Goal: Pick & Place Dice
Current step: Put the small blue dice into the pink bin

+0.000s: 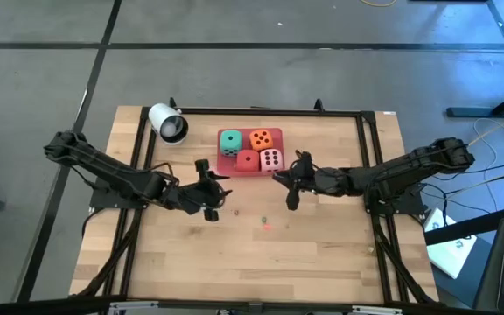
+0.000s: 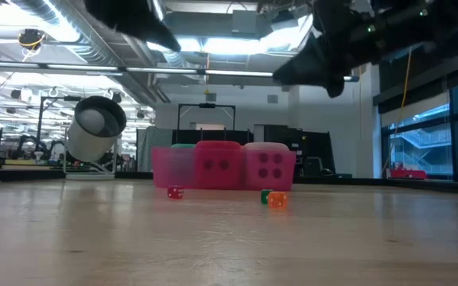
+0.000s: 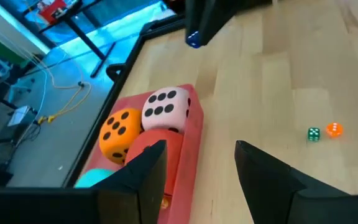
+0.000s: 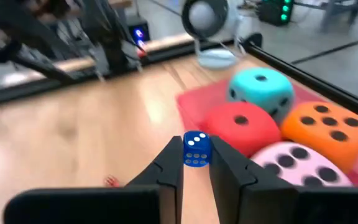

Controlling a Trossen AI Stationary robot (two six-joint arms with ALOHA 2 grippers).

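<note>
Four dice sit together in a flat pink tray [image 1: 226, 168]: teal [image 1: 230, 140], orange [image 1: 262, 138], red [image 1: 248, 160] and pale pink [image 1: 271, 159]. They also show in the right wrist view: teal [image 4: 261, 90], red [image 4: 241, 127], orange [image 4: 325, 127], pale pink [image 4: 291, 165]. My right gripper [image 4: 196, 163] hovers just right of the tray, shut on a tiny blue cube [image 4: 196, 149] with white pips. My left gripper [image 3: 201, 168] hangs open and holds nothing above the table, near the tray's near left corner. My right gripper pinches the tiny blue cube by two opposite faces [image 4: 196, 157], only at the free ends of its two fingers. The fingers come nearly level from the table's right side. The cube is lifted clear of the table, a white-pipped face up.
A white cylindrical lamp [image 1: 168, 122] stands at the far left of the table. Tiny coloured cubes lie on the wood in front of the tray: green [image 3: 314, 134], orange [image 3: 334, 129] and red [image 2: 175, 192]. A black frame rail [image 1: 269, 111] runs along the table's edges.
</note>
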